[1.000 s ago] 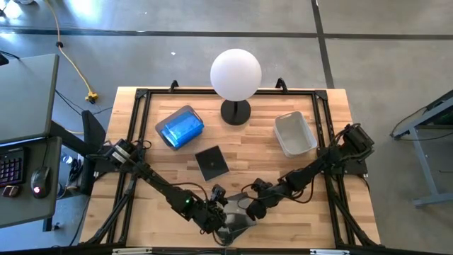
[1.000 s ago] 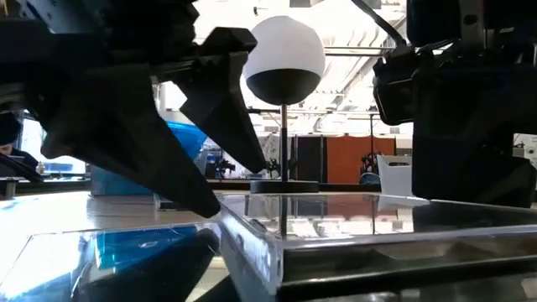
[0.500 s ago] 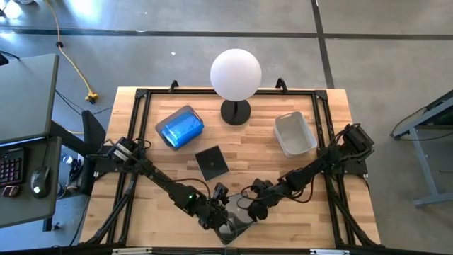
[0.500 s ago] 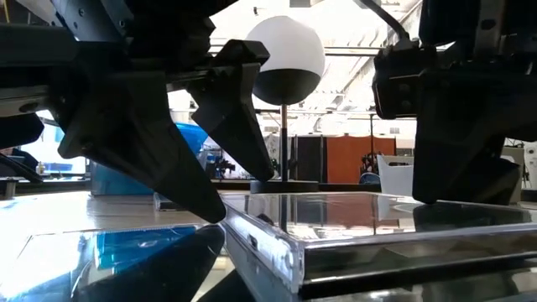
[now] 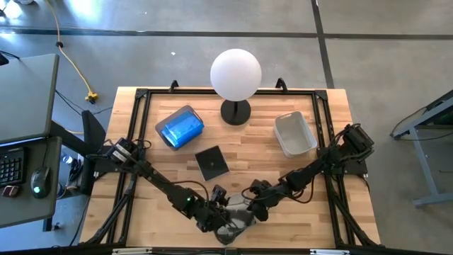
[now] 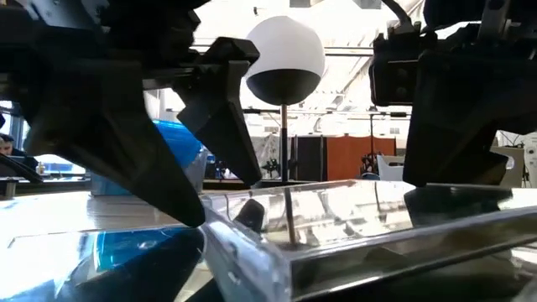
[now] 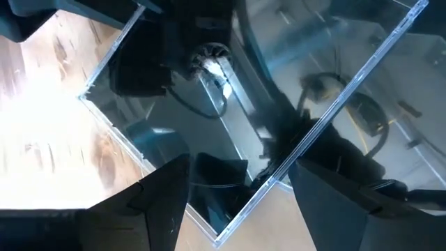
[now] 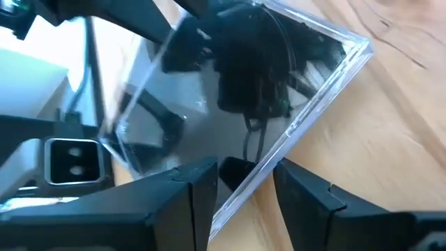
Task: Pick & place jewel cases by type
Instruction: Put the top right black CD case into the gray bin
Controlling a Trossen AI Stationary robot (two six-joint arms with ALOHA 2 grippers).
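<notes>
A glossy dark jewel case point(image 5: 237, 221) sits at the table's near edge, between both grippers, and in the low view point(image 6: 352, 222) it is tilted with its right side up. My right gripper point(image 5: 249, 210) is partly closed on it. My left gripper point(image 5: 221, 212) is open, and its fingers point(image 7: 239, 164) stand on either side of one corner of the case. A second black case point(image 5: 211, 162) lies flat at mid-table. The blue cases show inside the left bin point(image 5: 180, 127). My right gripper pinches the case's edge point(image 8: 259, 174) between its two fingers, coming down at a slant from the table's right; the held side is raised while the opposite edge point(image 6: 252, 252) stays low. My left gripper has one fingertip point(image 6: 191, 214) at the case's left corner; I cannot tell whether it touches.
A pale grey bin point(image 5: 295, 133) stands far right. A lamp with a white globe point(image 5: 236, 76) and a dark base point(image 5: 236, 111) stands at the far middle. Black frame rails point(image 5: 134, 142) run along the table's sides. Bare wood lies between the bins.
The dark case has tipped: its right side, in my right gripper, has risen off the table while its left edge stayed low. My right gripper has moved up slightly with it. My left gripper has stayed at the case's left corner.
</notes>
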